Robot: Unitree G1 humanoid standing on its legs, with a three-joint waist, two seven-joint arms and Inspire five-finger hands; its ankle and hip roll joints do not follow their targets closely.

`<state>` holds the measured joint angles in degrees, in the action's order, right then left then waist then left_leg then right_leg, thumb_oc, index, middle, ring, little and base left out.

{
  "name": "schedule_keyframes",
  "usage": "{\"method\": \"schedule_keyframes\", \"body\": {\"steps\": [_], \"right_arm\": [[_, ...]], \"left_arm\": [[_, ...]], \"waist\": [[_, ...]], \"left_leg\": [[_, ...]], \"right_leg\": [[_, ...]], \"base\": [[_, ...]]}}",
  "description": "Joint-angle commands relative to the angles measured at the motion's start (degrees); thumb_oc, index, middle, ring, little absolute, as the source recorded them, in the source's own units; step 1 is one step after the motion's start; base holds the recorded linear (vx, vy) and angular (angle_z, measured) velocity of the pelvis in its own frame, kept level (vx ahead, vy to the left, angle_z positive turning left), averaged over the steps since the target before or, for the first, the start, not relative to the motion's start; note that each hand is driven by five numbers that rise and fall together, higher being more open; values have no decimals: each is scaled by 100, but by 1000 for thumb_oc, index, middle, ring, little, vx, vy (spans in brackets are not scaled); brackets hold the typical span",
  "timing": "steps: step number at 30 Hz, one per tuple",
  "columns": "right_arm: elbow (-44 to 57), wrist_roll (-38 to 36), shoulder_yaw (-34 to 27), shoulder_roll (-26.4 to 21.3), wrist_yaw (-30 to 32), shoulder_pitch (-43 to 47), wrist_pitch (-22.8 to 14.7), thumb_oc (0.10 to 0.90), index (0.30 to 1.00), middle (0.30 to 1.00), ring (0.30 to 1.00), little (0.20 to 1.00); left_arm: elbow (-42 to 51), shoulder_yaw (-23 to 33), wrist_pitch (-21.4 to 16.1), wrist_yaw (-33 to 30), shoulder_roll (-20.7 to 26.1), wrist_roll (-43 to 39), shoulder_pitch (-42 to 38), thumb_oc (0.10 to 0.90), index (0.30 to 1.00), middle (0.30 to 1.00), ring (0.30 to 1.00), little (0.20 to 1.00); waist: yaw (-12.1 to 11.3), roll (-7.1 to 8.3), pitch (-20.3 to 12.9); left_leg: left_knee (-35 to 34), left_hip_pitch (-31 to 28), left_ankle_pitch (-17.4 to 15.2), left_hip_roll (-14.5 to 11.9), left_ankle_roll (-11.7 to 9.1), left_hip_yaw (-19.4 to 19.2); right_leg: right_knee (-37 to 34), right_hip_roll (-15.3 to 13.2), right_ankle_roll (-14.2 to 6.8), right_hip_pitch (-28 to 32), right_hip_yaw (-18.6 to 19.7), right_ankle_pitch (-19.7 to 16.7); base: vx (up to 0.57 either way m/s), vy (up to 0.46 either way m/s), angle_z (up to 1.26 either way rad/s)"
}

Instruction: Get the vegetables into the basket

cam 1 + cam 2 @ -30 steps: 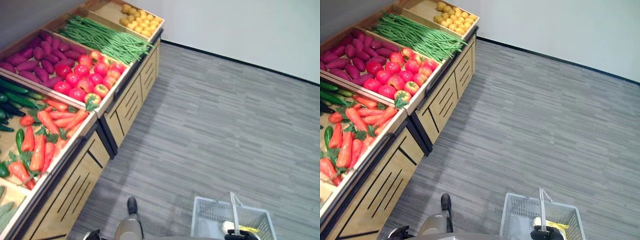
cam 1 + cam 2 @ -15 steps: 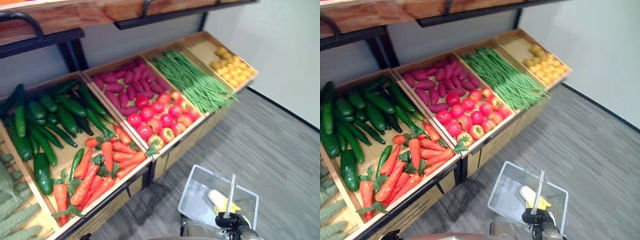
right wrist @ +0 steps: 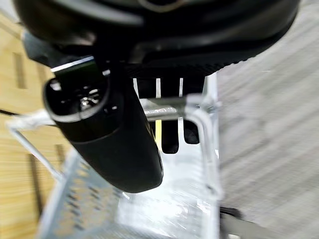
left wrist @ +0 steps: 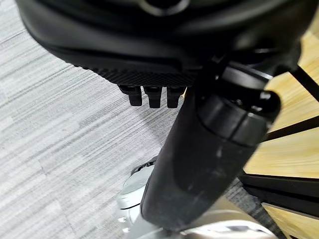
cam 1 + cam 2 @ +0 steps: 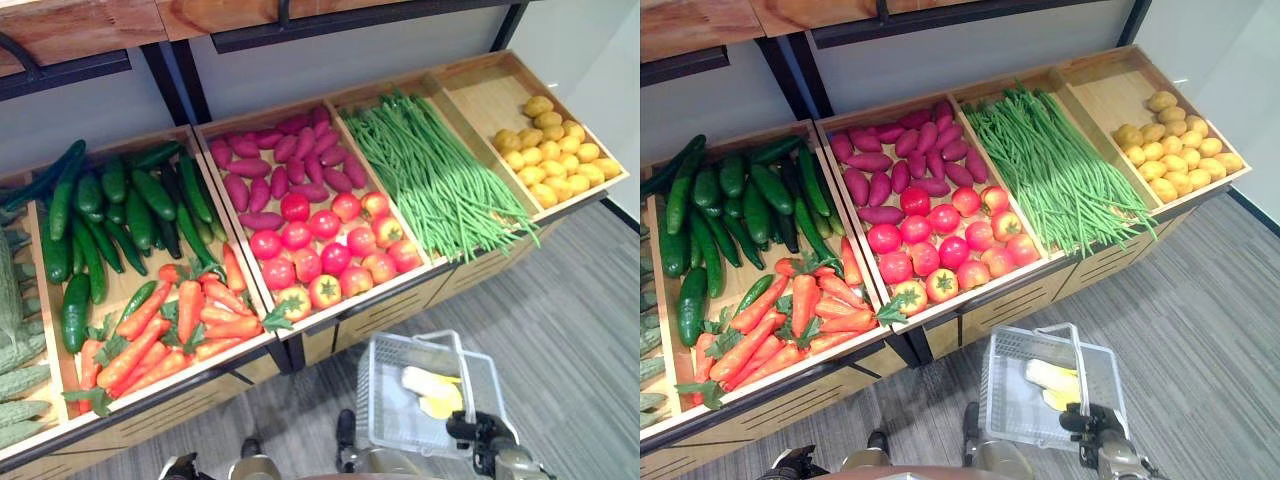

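Note:
A white wire basket [image 5: 385, 400] hangs low at the right, in front of the wooden stand. My right hand [image 5: 475, 430] is shut on its handle [image 3: 169, 107], with the fingers [image 3: 169, 134] curled round the bar. A pale, long vegetable [image 5: 428, 383] and something yellow [image 5: 440, 406] lie in the basket. The stand's bins hold carrots [image 5: 180, 320], cucumbers [image 5: 110, 210], tomatoes [image 5: 330, 250], purple sweet potatoes [image 5: 280, 165], green beans [image 5: 440, 170] and yellow potatoes [image 5: 550, 150]. My left hand [image 4: 199, 149] hangs relaxed over the floor, holding nothing.
Bitter gourds [image 5: 15, 350] fill the far left bin. A dark shelf frame [image 5: 180, 75] runs above the back of the bins. Grey striped floor [image 5: 580, 330] lies open to the right of the basket, beside the stand's slatted wooden front [image 5: 400, 300].
The whole picture has swung from the floor round to face the stand, so the camera has moved. The basket stays hanging from my right hand.

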<state>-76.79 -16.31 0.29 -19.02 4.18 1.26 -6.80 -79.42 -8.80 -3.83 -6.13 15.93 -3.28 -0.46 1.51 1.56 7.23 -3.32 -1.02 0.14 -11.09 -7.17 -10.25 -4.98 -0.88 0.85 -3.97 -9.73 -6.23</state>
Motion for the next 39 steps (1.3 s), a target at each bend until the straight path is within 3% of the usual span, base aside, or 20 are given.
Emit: {"method": "schedule_keyframes", "body": {"steps": [1,9,11,14,17,24,29,30,34,35,37,39], "right_arm": [[-115,-136,-167,-302,118,-67,-125,400,300,300,300,300],[-260,34,-133,-158,164,-99,-79,400,300,300,300,300],[-446,157,-197,-136,255,-97,-30,400,300,300,300,300],[-467,249,-199,-125,293,-99,-2,400,300,300,300,300],[-486,381,-127,-97,277,-109,38,400,300,300,300,300],[-417,461,47,-222,255,-80,-43,400,300,300,300,300],[-376,503,37,-343,300,-64,-145,400,300,300,300,300],[-351,552,47,-420,331,-62,-177,400,300,300,300,300],[-373,600,92,-440,366,-49,-212,400,300,300,300,300],[-373,600,92,-440,366,-49,-212,400,300,300,300,300],[-411,584,118,-423,373,-63,-245,400,300,300,300,300],[-428,571,109,-379,395,-89,-282,400,300,300,300,300]], "left_arm": [[-120,221,-153,-26,28,24,-171,900,1000,1000,1000,1000],[-374,822,-106,-244,68,-312,-16,900,1000,1000,1000,1000],[-559,1887,-149,-797,153,-1440,28,900,1000,1000,1000,1000],[-644,2356,-151,-1034,265,-1792,64,900,1000,1000,1000,1000],[-1149,3232,-105,-1394,714,-2230,232,900,1000,1000,1000,1000],[-1645,4357,-165,-1905,1739,-2461,642,900,1000,1000,1000,1000],[-1567,4728,-275,-2207,2397,-2453,679,900,1000,1000,1000,1000],[-1414,4863,-403,-2334,2741,-2478,670,900,1000,1000,1000,1000],[-1108,5069,-585,-2739,3362,-2320,640,900,1000,1000,1000,1000],[-1108,5069,-585,-2739,3362,-2320,640,900,1000,1000,1000,1000],[-695,5168,-734,-2922,3781,-2142,697,900,1000,1000,1000,1000],[145,4907,-760,-3133,4045,-1417,732,900,1000,1000,1000,1000]], "waist": [[13,54,-255],[-138,234,-364],[-248,278,-424],[-261,299,-476],[-318,355,-527],[-474,352,-636],[-507,296,-647],[-521,259,-651],[-568,212,-647],[-568,212,-647],[-599,182,-658],[-634,174,-676]], "left_leg": [[-12,20,372,86,71,206],[-168,-47,275,296,138,224],[-168,-59,240,321,113,252],[-168,-27,248,329,95,247],[-168,-45,246,312,47,236],[-168,-47,291,242,-35,285],[-168,-15,323,223,-71,323],[-168,-10,331,217,-78,337],[-168,5,337,222,-88,360],[-168,5,337,222,-88,360],[-168,19,340,231,-89,393],[-168,55,360,247,-90,451]], "right_leg": [[543,-1037,-939,168,-232,181],[231,-1263,-1108,289,-267,-123],[55,-1297,-1159,388,-331,-217],[18,-1316,-1176,375,-350,-237],[-2,-1321,-1189,414,-380,-231],[-2,-1297,-1212,497,-502,-191],[-2,-1292,-1230,515,-569,-184],[-2,-1299,-1246,519,-584,-187],[-2,-1310,-1278,527,-622,-205],[-2,-1310,-1278,527,-622,-205],[-2,-1323,-1296,525,-650,-217],[-2,-1333,-1315,524,-696,-222]], "base": [[21,95,13],[6,90,-1],[12,48,4],[-2,18,8],[0,0,0],[4,-1,5],[-15,16,7],[0,0,0],[-17,9,8],[0,0,0],[0,0,0],[2,2,2]]}}
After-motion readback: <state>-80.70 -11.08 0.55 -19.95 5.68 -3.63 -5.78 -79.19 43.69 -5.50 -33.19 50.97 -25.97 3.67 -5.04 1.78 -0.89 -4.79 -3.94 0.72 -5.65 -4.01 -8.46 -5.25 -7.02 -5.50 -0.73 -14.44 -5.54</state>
